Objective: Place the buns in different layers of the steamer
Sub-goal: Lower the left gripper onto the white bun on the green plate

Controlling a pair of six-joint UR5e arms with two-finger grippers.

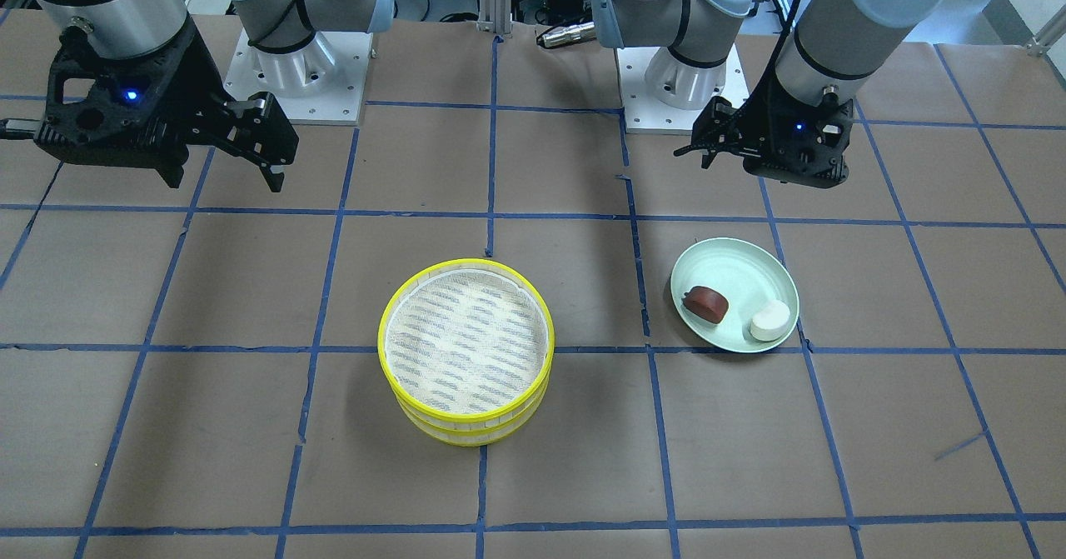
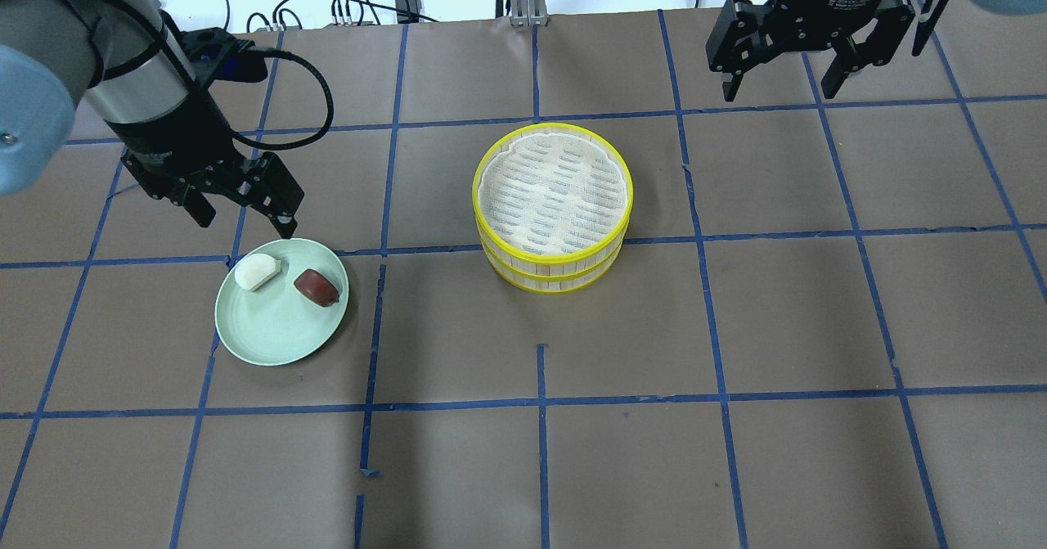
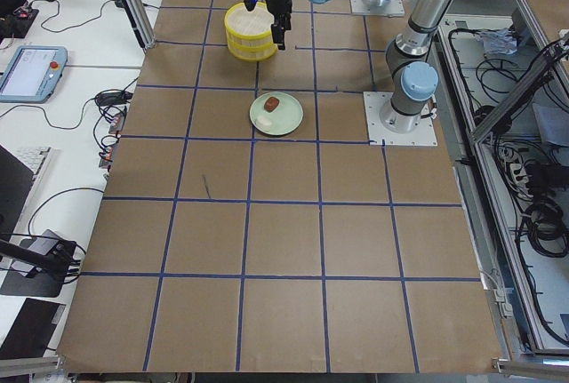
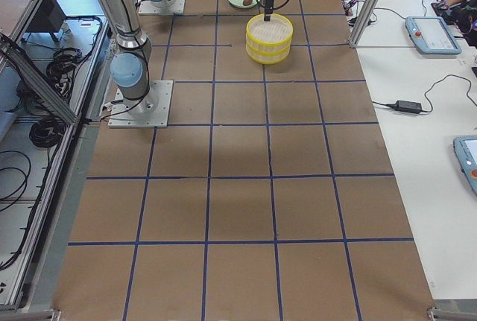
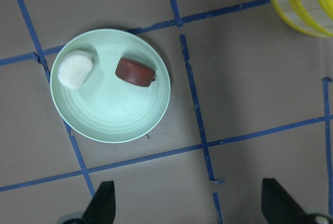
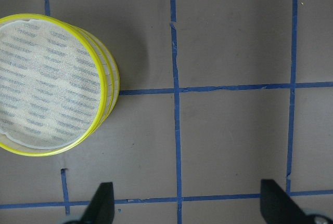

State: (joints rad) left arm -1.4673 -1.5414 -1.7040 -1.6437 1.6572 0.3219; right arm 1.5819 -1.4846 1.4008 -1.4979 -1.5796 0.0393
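The steamer (image 2: 556, 275) is two yellow-rimmed trays stacked at the table's middle, and the top tray is empty; it also shows in the front view (image 1: 466, 416) and the right wrist view (image 6: 106, 86). The white bun (image 2: 256, 272) and the reddish-brown bun (image 2: 316, 285) lie side by side on a pale green plate (image 2: 270, 336). My left gripper (image 2: 244, 222) hangs open high above the table near the plate; its wrist view shows the white bun (image 5: 74, 69) and the brown bun (image 5: 135, 71) ahead of its fingers. My right gripper (image 2: 777, 91) is open and empty, to the right of the steamer.
The table is covered in brown paper (image 2: 736, 328) with a grid of blue tape. The arm bases (image 1: 300, 84) stand at the robot's side of the table. Cables lie past the far edge (image 2: 360, 1).
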